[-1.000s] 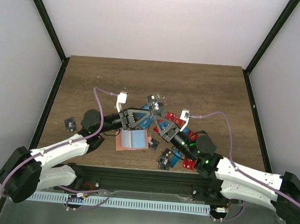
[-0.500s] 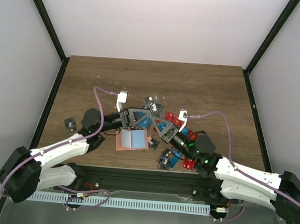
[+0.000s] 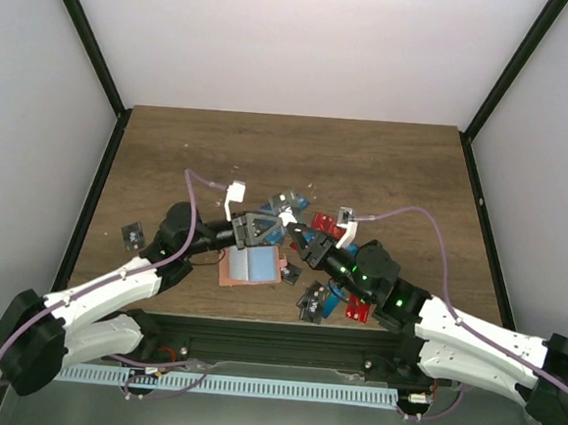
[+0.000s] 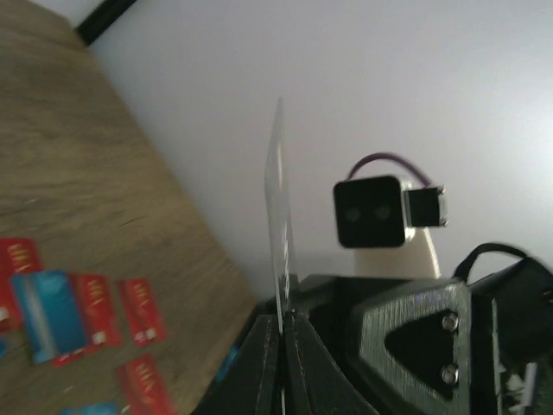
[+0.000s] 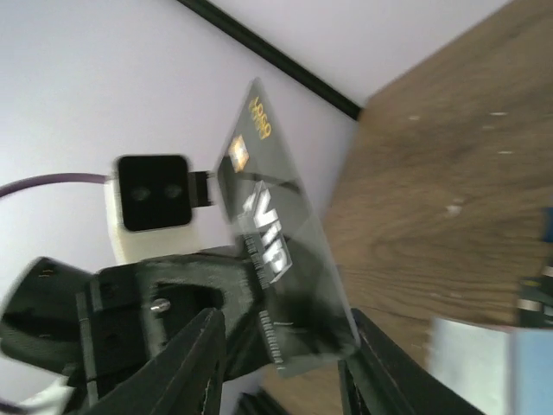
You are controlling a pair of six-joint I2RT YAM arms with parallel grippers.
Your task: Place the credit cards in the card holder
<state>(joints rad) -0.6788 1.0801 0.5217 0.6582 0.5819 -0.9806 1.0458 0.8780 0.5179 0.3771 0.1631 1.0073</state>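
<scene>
Left jaws clench a card point(image 4: 277, 207), edge-on in their view. The right wrist view shows its VIP print, right jaws released. Wooden tabletop point(image 3: 386, 171), white walls point(image 3: 297, 46).

From the top, the left end effector point(image 3: 268, 228) and the right end effector point(image 3: 297, 237) meet above the credit cards point(image 3: 324, 223), and the cards below them are covered — their number I cannot tell. In the left wrist view the black card point(image 4: 278, 199) stands edge-on, its face unseen; the red cards point(image 4: 143, 309) are blurred. In the right wrist view its lower print is smeared, and the right fingers point(image 5: 197, 363) are cut off at the bottom edge — also a pale blue thing point(image 5: 488, 363) in the corner.
</scene>
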